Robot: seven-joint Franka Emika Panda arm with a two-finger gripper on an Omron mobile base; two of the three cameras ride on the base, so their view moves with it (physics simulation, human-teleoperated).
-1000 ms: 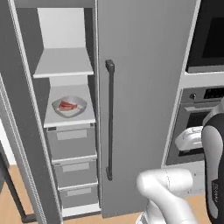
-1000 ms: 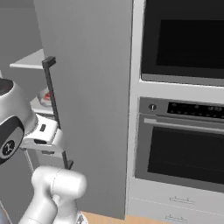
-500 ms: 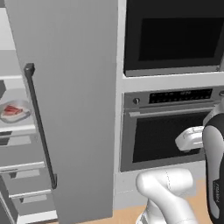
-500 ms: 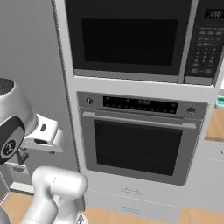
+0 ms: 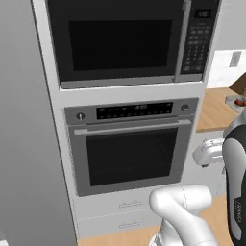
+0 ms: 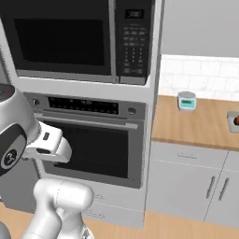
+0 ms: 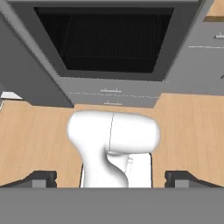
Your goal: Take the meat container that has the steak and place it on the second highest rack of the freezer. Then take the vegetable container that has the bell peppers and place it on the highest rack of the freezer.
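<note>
Gripper point(image 7: 112, 178) released, fingers wide apart, empty — facing the oven point(image 5: 129, 151) beneath the microwave point(image 5: 120, 41); container point(image 6: 234, 121) on the counter point(image 6: 196, 122), far right.

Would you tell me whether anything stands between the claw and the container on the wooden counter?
Nothing blocks it outright. The open claw hangs before the oven. A small kitchen scale stands on the counter between them, nearer the wall than the container.
</note>
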